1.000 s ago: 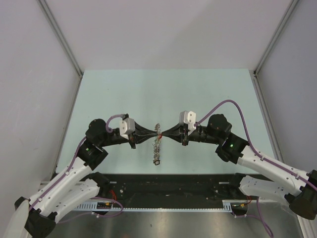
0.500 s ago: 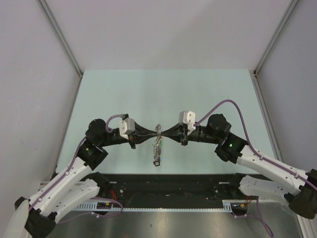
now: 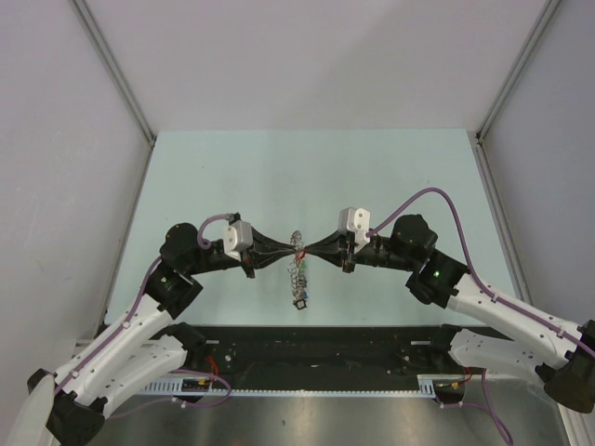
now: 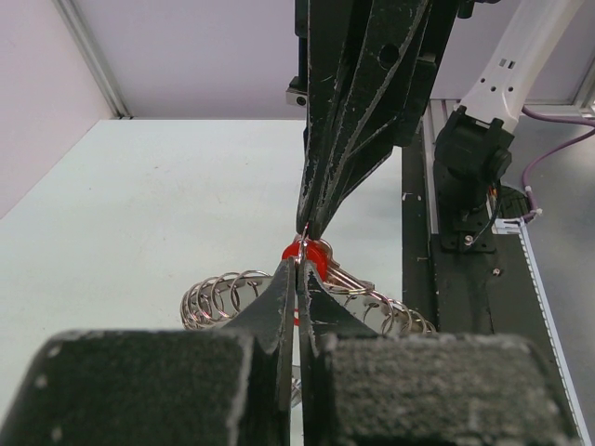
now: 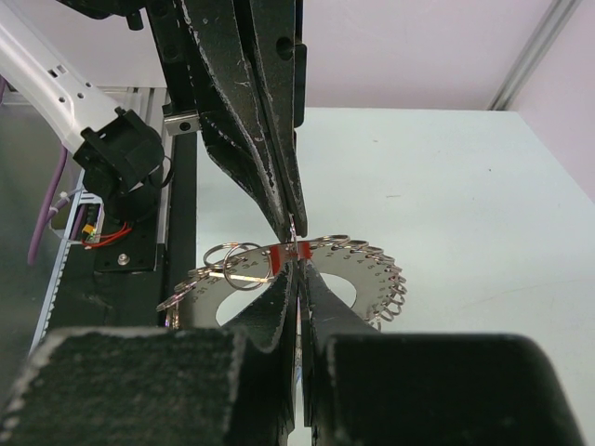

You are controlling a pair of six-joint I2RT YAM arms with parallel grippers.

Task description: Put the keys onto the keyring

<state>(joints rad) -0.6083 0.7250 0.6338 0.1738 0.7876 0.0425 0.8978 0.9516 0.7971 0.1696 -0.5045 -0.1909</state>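
Plainly, the two arms meet nose to nose over the table (image 3: 279, 177), the left gripper (image 3: 289, 252) and the right gripper (image 3: 310, 251) pointing straight at each other with their tips almost touching. Both pairs of jaws are pressed together, with no gap between the fingers in either wrist view. Right at that meeting point sits the key (image 4: 314, 253), its red tag showing just past the left fingertips and directly under the tips of the right gripper as the left wrist camera sees it. From the right wrist camera the same red tag lies flush against the right fingertips, with the left gripper's closed tips coming down onto it from above. The keyring (image 5: 363, 269) is directly beneath and beyond both sets of tips, a flat grey band fringed with small wire loops. In the top view it trails from the joined tips back toward the arms' bases, with a dark tag at its far end. Whether each gripper pinches the tag, the key's metal or the ring's rim cannot be told.
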